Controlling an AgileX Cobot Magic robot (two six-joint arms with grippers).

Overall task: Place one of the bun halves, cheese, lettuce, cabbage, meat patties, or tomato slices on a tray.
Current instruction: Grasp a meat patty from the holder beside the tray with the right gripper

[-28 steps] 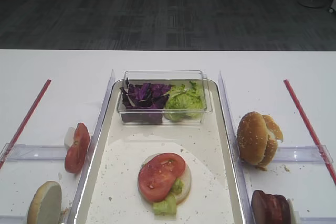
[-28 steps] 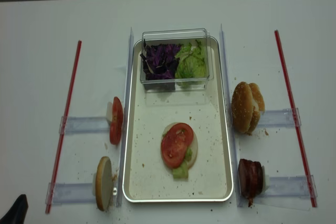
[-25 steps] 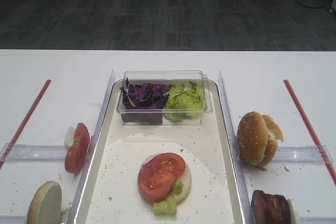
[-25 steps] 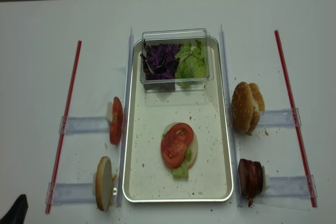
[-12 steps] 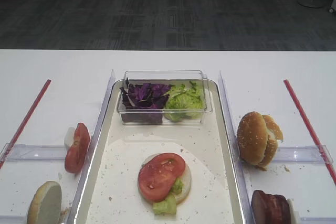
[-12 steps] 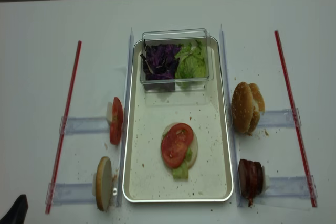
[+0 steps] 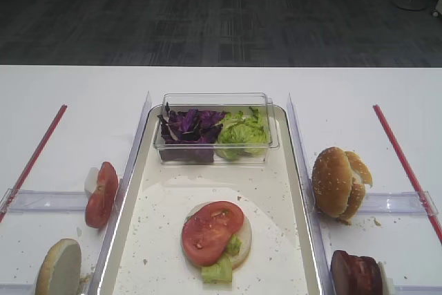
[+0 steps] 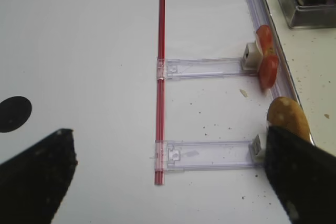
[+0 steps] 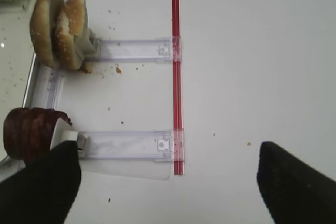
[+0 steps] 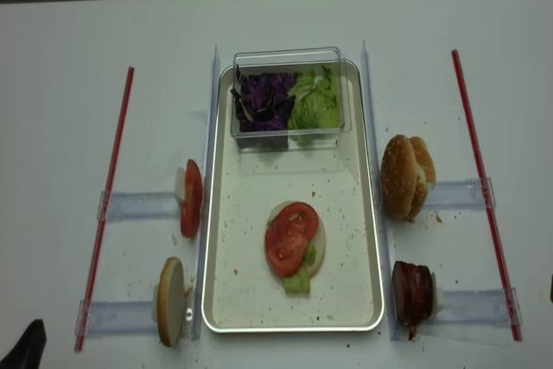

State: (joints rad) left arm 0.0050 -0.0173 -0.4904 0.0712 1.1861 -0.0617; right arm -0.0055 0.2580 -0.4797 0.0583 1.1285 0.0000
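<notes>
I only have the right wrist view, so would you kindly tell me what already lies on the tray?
Observer: A bun half topped with a lettuce leaf and a tomato slice lies near the tray's near end.
Operator: Thank you; where are the loose greens?
Observer: In a clear box at the tray's far end, cabbage left, lettuce right.
Operator: Is the left side stocked?
Observer: Yes, tomato slices and a second bun half stand in holders there.

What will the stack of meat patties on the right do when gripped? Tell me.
The meat patties stand on edge, propped by a white holder, so they would probably topple or fan apart if nudged. Thin discs likely bend, and a wide grip may take several.
</notes>
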